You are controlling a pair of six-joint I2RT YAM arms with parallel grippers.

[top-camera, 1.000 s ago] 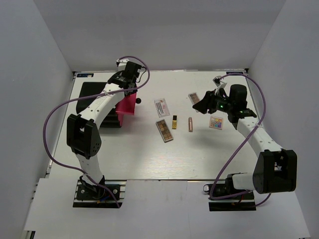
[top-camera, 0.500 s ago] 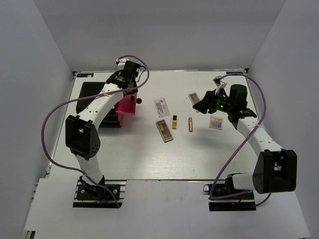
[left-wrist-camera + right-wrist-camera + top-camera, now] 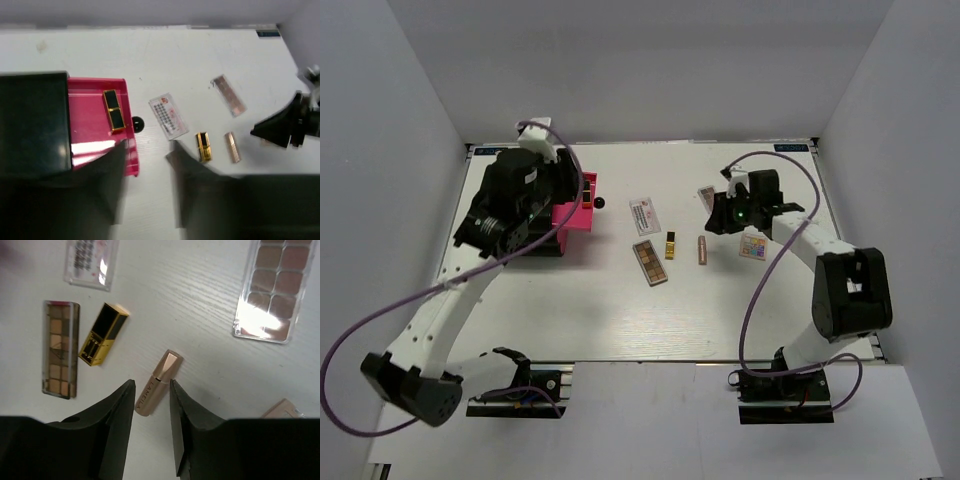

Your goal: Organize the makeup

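We see that the left arm has lifted and swung back since a second ago: the left gripper (image 3: 146,146) now hangs high over the case (image 3: 32,122), fingers apart and empty. The right gripper (image 3: 151,385) has come inward above the rose lipstick (image 3: 159,376), jaws narrowly parted, gripping nothing. That tube lies flat on the table (image 3: 620,310), its long axis near-to-far and its bevelled end toward the far palette (image 3: 270,290). It is parallel to the gold lipstick (image 3: 670,244). Another gold tube (image 3: 114,110) lies in the pink tray (image 3: 90,135).

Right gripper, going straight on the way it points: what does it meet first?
Probably the rose-pink lipstick tube, lying on the table in line with the gap between the right gripper's open fingers; its height above the tube is unclear.
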